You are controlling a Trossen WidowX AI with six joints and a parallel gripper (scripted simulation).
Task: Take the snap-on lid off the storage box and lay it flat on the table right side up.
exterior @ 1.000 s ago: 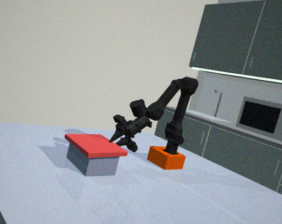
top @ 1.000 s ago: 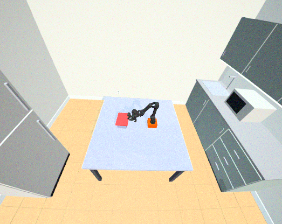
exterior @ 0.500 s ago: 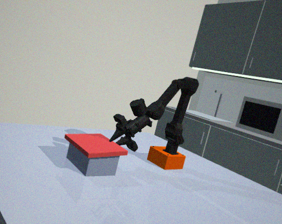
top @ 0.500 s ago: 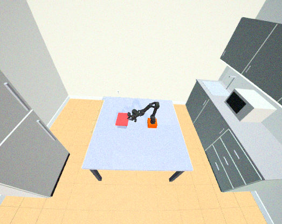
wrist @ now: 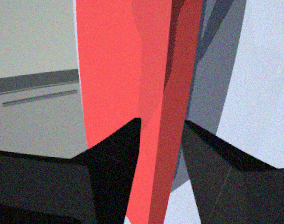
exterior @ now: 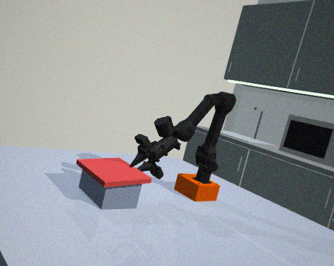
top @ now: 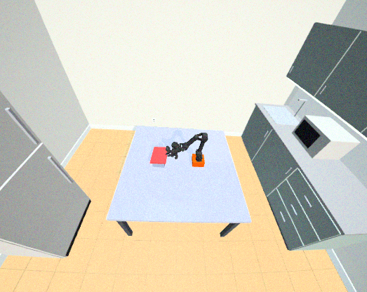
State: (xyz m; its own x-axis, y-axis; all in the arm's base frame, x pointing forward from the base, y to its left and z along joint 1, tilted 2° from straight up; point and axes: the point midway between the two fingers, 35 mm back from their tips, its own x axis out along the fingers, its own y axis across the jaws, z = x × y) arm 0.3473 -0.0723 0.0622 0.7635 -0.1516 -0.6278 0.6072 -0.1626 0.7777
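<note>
A grey storage box [top: 159,164] [exterior: 112,195] [wrist: 215,76] stands on the table, left of the arm's orange base. A flat red lid [top: 158,155] [exterior: 112,171] [wrist: 136,90] sits on top of it, and its edge nearest the arm looks slightly raised. My gripper [top: 168,151] [exterior: 137,166] [wrist: 161,125] is shut on that near edge of the lid, one finger above and one below. The wrist view shows the lid's rim clamped between the two dark fingers.
The arm's orange base [top: 198,161] [exterior: 197,187] stands on the pale table [top: 178,196] [exterior: 181,233] right of the box. Kitchen cabinets and a microwave [top: 322,135] [exterior: 312,139] stand off to the right, away from the table.
</note>
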